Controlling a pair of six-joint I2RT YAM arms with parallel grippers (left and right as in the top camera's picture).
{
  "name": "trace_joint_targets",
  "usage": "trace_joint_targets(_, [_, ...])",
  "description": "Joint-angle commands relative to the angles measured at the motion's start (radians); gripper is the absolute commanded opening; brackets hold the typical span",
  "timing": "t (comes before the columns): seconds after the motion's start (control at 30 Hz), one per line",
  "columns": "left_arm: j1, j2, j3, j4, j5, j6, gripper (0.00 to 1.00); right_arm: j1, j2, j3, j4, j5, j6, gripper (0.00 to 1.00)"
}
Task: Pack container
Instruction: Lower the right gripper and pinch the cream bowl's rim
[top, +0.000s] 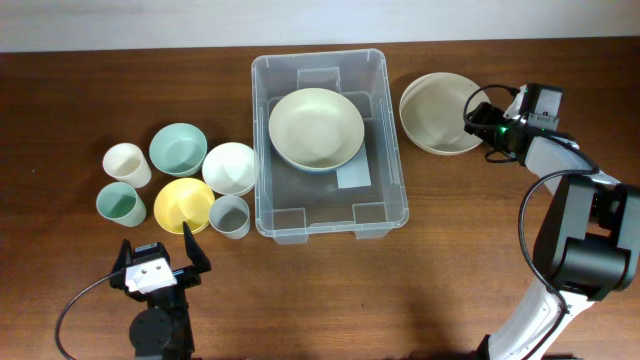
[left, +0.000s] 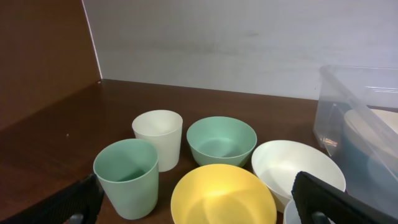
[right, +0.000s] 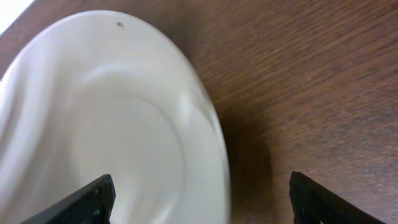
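Note:
The clear container (top: 262, 150) stands mid-table with a pale green bowl (top: 316, 128) inside; its corner shows in the left wrist view (left: 354, 106). To its right lies a cream plate (top: 440, 112), large in the right wrist view (right: 112, 124). My right gripper (top: 478, 118) straddles that plate's right rim, open (right: 202, 199), with one finger over the plate and the other over the bare table. At the front left, my left gripper (top: 165, 255) stands open and holds nothing. It faces the yellow bowl (left: 222, 196) from just in front of it.
Left of the container sit a white cup (top: 127, 164), a teal bowl (top: 178, 149), a white bowl (top: 230, 167), a mint cup (top: 120, 205), the yellow bowl (top: 183, 205) and a grey cup (top: 230, 215). Bare wood lies along the front.

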Motion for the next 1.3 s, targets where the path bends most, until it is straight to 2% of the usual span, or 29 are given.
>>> trace_joint_targets(0.0, [-0.003, -0.004, -0.002, -0.004, -0.007, -0.010, 0.99, 0.006, 0.014, 0.013, 0.006, -0.028, 0.013, 0.85])
trace_joint_targets(0.5, [-0.003, -0.004, -0.002, -0.004, -0.007, -0.010, 0.99, 0.006, 0.063, 0.013, -0.001, -0.037, 0.013, 0.85])
trace_joint_targets(0.57, [-0.003, -0.004, -0.002, -0.004, -0.007, -0.010, 0.99, 0.005, 0.063, 0.013, -0.001, -0.041, 0.013, 0.77])
trace_joint_targets(0.63, [-0.003, -0.004, -0.002, -0.004, -0.007, -0.010, 1.00, 0.005, 0.063, 0.013, 0.006, -0.058, 0.013, 0.63])
trace_joint_targets(0.73, [-0.003, -0.004, -0.002, -0.004, -0.007, -0.010, 0.99, 0.003, 0.063, 0.013, 0.011, -0.077, 0.014, 0.34])
trace_joint_targets(0.87, [-0.003, -0.004, -0.002, -0.004, -0.007, -0.010, 0.99, 0.002, 0.063, 0.013, 0.014, -0.090, 0.014, 0.06])
trace_joint_targets(1.13, [-0.003, -0.004, -0.002, -0.004, -0.007, -0.010, 1.00, -0.018, 0.052, 0.013, 0.014, -0.189, 0.013, 0.04])
trace_joint_targets(1.27, [-0.003, -0.004, -0.002, -0.004, -0.007, -0.010, 0.99, -0.068, -0.016, 0.013, 0.015, -0.216, 0.013, 0.04])
